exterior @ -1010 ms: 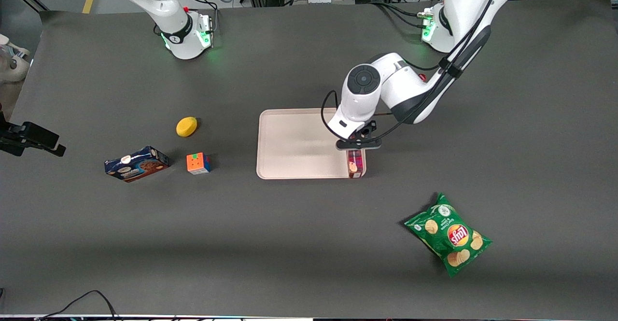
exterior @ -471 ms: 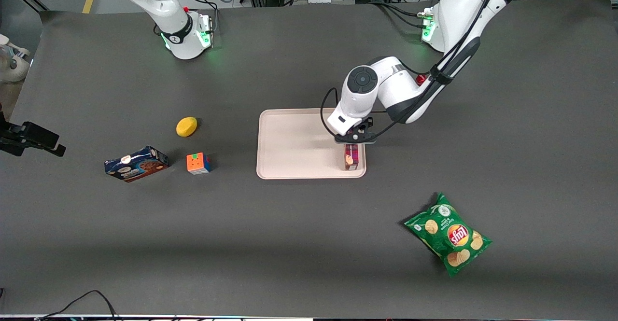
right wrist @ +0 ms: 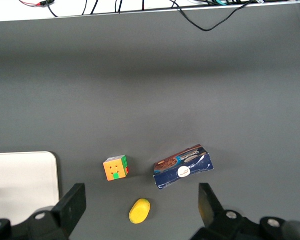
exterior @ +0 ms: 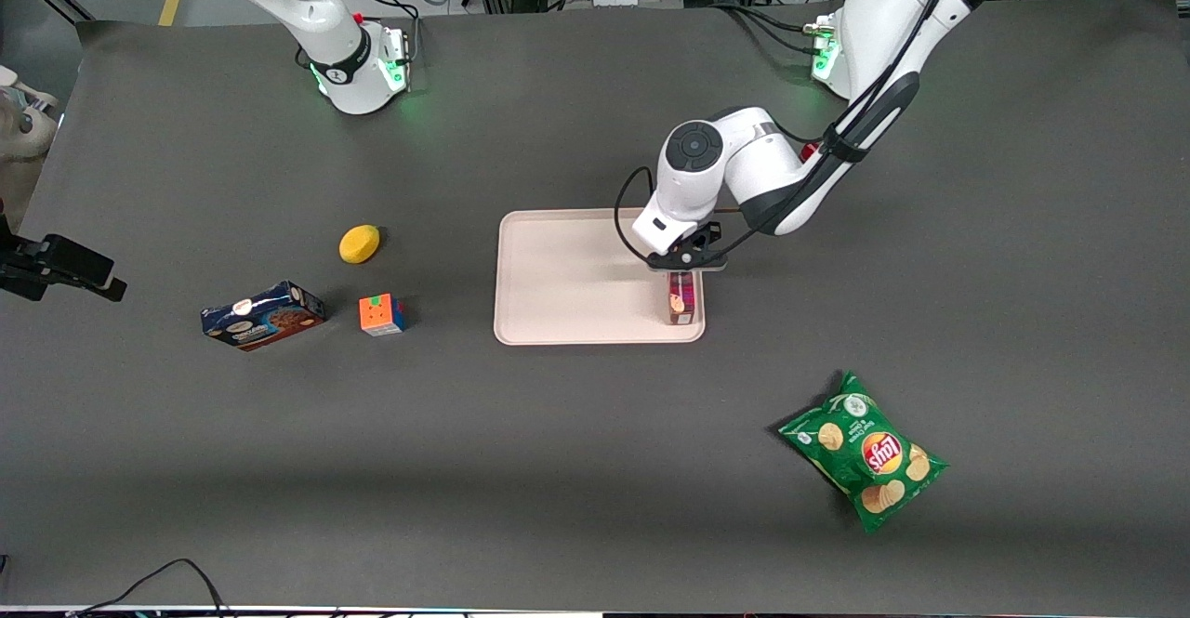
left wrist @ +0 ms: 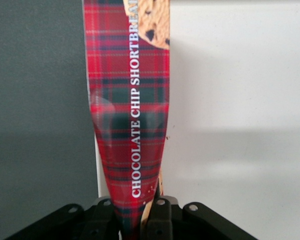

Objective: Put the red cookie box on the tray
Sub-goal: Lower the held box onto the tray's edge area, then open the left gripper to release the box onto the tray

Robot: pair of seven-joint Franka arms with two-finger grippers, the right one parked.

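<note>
1. Red cookie box [exterior: 682, 303]: only one, lying over the tray [exterior: 567, 274] at its edge toward the working arm's end, directly under the gripper [exterior: 686, 265] and reaching from it toward the front camera.
2. Pinching the box's tartan carton [left wrist: 132, 120] between both fingers [left wrist: 159, 212], squeezing its sides inward at the grip; jaws clamped on it.
3. One tray, pale beige, spreading from beneath the gripper toward the parked arm's end.
4. One blue cookie box [exterior: 262, 315], one colour cube [exterior: 382, 314] and one yellow lemon-like object [exterior: 359, 243], all sitting well apart from the gripper toward the parked arm's end; cube between the blue box and the tray.
5. One green chip bag [exterior: 863, 451] lying nearer the front camera than the gripper, toward the working arm's end.
6. Resting everything on a dark grey table cover [exterior: 595, 469], matte and slightly creased.
7. Showing one loose black cable [exterior: 177, 571] at the table's near edge, and metal framing with cables above the table's upper edge in the front view.
</note>
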